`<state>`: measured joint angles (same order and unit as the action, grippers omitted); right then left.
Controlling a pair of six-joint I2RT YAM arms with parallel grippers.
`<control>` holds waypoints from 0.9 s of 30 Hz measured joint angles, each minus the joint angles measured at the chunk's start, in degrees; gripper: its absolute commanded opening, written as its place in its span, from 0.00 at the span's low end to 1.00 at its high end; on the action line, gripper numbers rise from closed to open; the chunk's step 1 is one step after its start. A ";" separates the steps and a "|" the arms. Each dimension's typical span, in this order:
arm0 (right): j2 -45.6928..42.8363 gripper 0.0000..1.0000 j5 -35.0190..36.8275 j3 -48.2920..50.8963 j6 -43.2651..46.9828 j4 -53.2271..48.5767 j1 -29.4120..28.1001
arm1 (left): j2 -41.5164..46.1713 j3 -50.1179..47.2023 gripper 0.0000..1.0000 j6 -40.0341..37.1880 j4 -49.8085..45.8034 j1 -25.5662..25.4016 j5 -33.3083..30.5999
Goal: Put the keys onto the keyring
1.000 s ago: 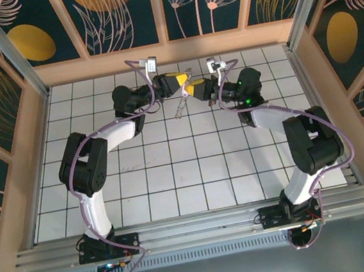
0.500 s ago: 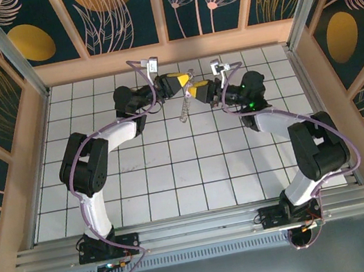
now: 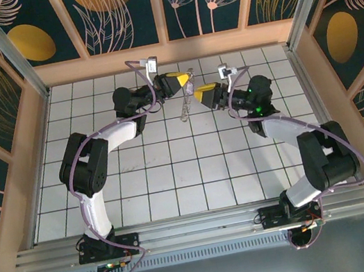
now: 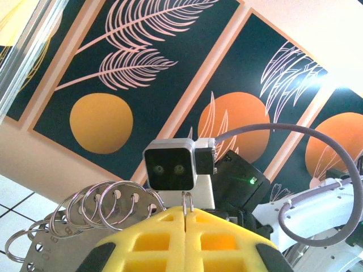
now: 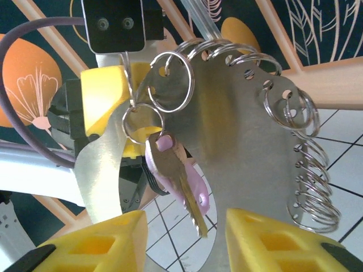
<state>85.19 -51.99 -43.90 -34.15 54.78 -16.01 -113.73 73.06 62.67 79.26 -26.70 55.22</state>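
My left gripper (image 3: 185,79) is shut on a thin silver keyring (image 4: 188,202), whose edge pokes up between the yellow pads (image 4: 170,226). Below it, in the right wrist view, a small ring (image 5: 142,121) carries the key (image 5: 177,177), a brass blade with a pale lilac cover, hanging free. A shiny metal plate (image 5: 238,141) with several split rings along its rim dangles behind the key and appears in the top view as the plate (image 3: 184,110). My right gripper (image 5: 187,249) is open just below the key, its fingers (image 5: 96,243) apart and touching nothing. From above, the right gripper (image 3: 197,94) sits right of the left one.
The white tiled floor (image 3: 172,159) lies below the raised arms. A wooden wall (image 3: 167,50) runs close behind both grippers. The right wrist camera (image 4: 173,164) faces the left gripper at close range. Purple cables (image 3: 139,73) loop over each wrist.
My right gripper has drawn back to the right, away from the left gripper, and now stands open. The ring bundle stays hanging from the left gripper.
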 measured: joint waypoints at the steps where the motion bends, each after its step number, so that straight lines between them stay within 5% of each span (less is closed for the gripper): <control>1: -1.03 0.43 0.35 0.52 0.15 -0.26 0.39 | 0.00 0.00 0.00 0.00 0.00 0.00 0.00; 14: -8.11 0.43 16.06 0.74 -5.81 -1.05 -2.16 | 0.00 0.00 0.00 -0.02 -0.15 0.00 -0.24; 27: -2.40 0.41 19.85 -2.21 -11.63 3.45 -4.04 | 0.00 0.00 0.00 -0.02 -0.22 -0.11 -0.24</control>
<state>82.78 -32.14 -46.11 -45.78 58.24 -20.05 -113.73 73.06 62.65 79.05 -26.81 54.98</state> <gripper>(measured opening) 0.418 0.050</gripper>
